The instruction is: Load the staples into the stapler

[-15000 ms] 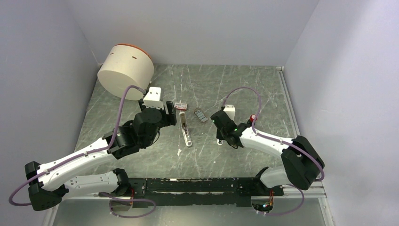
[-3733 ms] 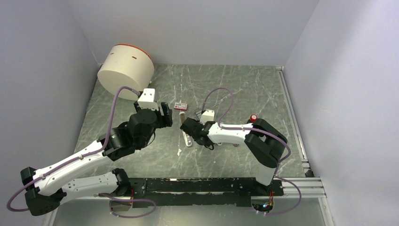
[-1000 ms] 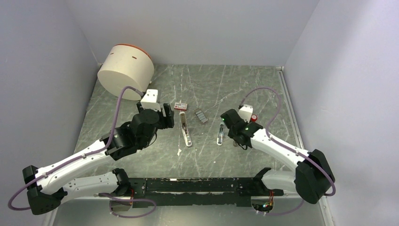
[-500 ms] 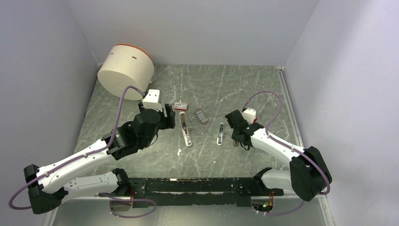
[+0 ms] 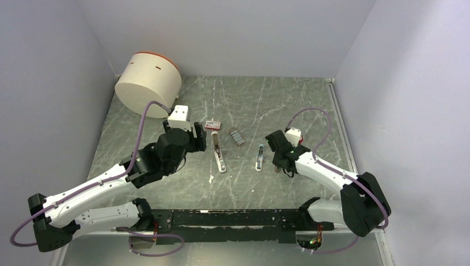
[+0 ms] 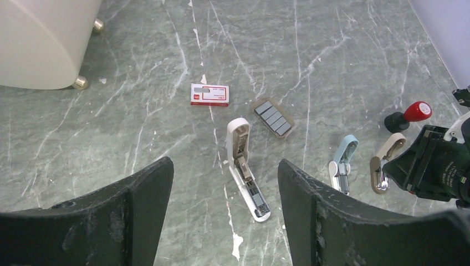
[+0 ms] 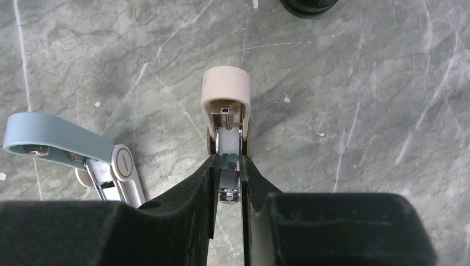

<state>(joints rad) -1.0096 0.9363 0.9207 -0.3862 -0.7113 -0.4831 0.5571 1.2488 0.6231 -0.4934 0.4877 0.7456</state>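
Observation:
The stapler (image 5: 220, 155), a slim white bar hinged open with its tray exposed, lies mid-table and also shows in the left wrist view (image 6: 246, 177). The staples, a small red box (image 5: 212, 125) with a white label (image 6: 209, 94), lie just beyond its far end. Loose staple strips (image 6: 272, 117) rest on a grey card to the right. My left gripper (image 5: 198, 138) hovers open left of the stapler, its fingers (image 6: 138, 205) wide apart. My right gripper (image 7: 227, 185) is shut on the metal tail of a small beige stapler (image 7: 224, 91), away from the white one.
A small blue stapler (image 5: 259, 157) lies open beside the right gripper (image 7: 55, 145). A red-knobbed stamp (image 6: 415, 112) stands behind it. A large white cylinder (image 5: 148, 83) occupies the back left corner. Walls close in on three sides.
The right wrist has shifted slightly to the right, from over the blue stapler to the beige one. The left arm has barely moved.

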